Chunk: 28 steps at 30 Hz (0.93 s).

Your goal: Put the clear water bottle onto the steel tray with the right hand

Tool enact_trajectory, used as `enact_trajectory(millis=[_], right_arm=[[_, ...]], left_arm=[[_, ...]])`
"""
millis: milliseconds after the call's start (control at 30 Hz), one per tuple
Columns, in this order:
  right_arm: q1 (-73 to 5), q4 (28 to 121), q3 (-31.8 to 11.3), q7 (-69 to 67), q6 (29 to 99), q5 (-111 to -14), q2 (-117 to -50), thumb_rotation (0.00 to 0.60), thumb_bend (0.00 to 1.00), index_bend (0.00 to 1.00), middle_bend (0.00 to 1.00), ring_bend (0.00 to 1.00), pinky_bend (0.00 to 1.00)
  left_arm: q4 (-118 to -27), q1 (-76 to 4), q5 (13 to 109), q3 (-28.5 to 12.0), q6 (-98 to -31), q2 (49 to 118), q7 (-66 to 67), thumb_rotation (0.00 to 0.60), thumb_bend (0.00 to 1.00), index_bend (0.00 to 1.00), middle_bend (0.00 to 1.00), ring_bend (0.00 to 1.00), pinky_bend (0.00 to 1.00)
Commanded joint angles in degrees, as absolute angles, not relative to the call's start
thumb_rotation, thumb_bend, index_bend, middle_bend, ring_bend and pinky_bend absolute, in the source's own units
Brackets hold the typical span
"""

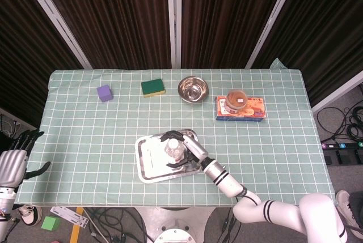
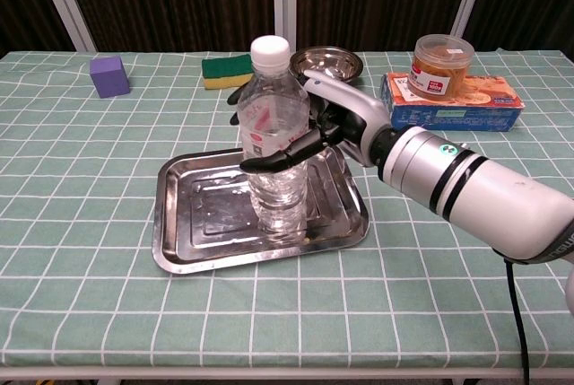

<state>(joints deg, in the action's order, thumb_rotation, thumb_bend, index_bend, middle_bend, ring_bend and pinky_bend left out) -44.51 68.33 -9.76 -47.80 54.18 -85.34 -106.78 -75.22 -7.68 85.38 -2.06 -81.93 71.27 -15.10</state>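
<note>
bottles: one clear water bottle [image 2: 275,143] upright on the one steel tray [image 2: 199,223] | right hand [image 2: 316,129] fingers spread loosely around bottle, contact unclear | left hand [image 1: 16,161] open, off the surface edge | also one sponge [image 2: 229,71], one bowl [image 2: 328,61], one purple cube [image 2: 108,75]

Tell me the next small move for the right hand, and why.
Probably draw the right hand back toward the right, clear of the clear water bottle. The bottle stands upright inside the steel tray, and the fingers look spread apart from it, so only retreating without knocking it seems left.
</note>
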Motion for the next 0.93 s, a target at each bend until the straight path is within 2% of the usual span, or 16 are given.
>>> enact_trajectory(millis=[33,167,267,400,433,500,633,733,833,933], right_arm=[[-44.4,69.7,-8.9,-47.5,53.1,-85.3,-104.8,0.6,0.0,0.03,0.13,0.0,0.06],[-43.4,73.3,-7.9,-45.8,53.8,-85.9,-100.6,0.6,0.0,0.0,0.07,0.0,0.02],[-42.7,78.5,-6.3,-39.3,53.0,-86.5,-93.2,0.6,0.0,0.0,0.02,0.0,0.0],[-41.9,88.8,-4.1,-17.4,46.6,-79.3,-77.3,0.6,0.0,0.0,0.0,0.0,0.0],[-40.7,91.4,-3.4,-7.7,48.2,-76.2,-73.5,0.6,0.0,0.0,0.0,0.0,0.0],[-37.1,95.1,-2.4,6.7,55.2,-71.4,-70.3,0.6,0.0,0.0,0.0,0.0,0.0],[-30.1,99.0,-0.1,18.6,67.7,-69.1,-68.8,0.6,0.0,0.0,0.01,0.0,0.0],[-24.8,96.0,1.7,21.2,76.7,-72.6,-70.6,0.6,0.0,0.0,0.01,0.0,0.0],[-20.9,92.6,2.4,20.1,81.5,-74.1,-72.9,0.6,0.0,0.0,0.02,0.0,0.0],[-18.9,90.3,2.5,18.9,82.6,-74.2,-74.3,0.6,0.0,0.0,0.01,0.0,0.0]], left_arm=[[-75.4,-7.7,85.5,-2.1,-82.0,71.2,-14.9,0.56,0.26,0.19,0.21,0.11,0.19],[-76.0,-7.7,85.7,-2.2,-82.4,71.0,-14.6,0.565,0.26,0.18,0.21,0.11,0.19],[-76.4,-7.7,85.7,-2.3,-82.4,70.8,-14.6,0.563,0.26,0.19,0.21,0.11,0.19],[-76.7,-7.8,85.9,-2.3,-82.4,70.7,-14.2,0.563,0.26,0.19,0.21,0.11,0.19],[-76.8,-7.9,85.8,-2.3,-82.3,70.6,-14.1,0.563,0.26,0.19,0.21,0.11,0.19],[-77.0,-8.0,85.8,-2.4,-82.2,70.5,-13.7,0.563,0.26,0.19,0.21,0.11,0.19],[-77.1,-8.2,85.5,-2.7,-82.0,70.5,-13.1,0.564,0.26,0.19,0.21,0.11,0.19],[-76.9,-8.3,84.9,-2.9,-81.6,70.7,-13.1,0.56,0.26,0.19,0.21,0.11,0.19],[-76.5,-8.5,84.9,-2.7,-81.0,70.8,-13.1,0.563,0.26,0.19,0.21,0.11,0.19],[-76.0,-8.8,84.8,-2.9,-80.6,71.2,-13.6,0.562,0.26,0.19,0.21,0.11,0.19]])
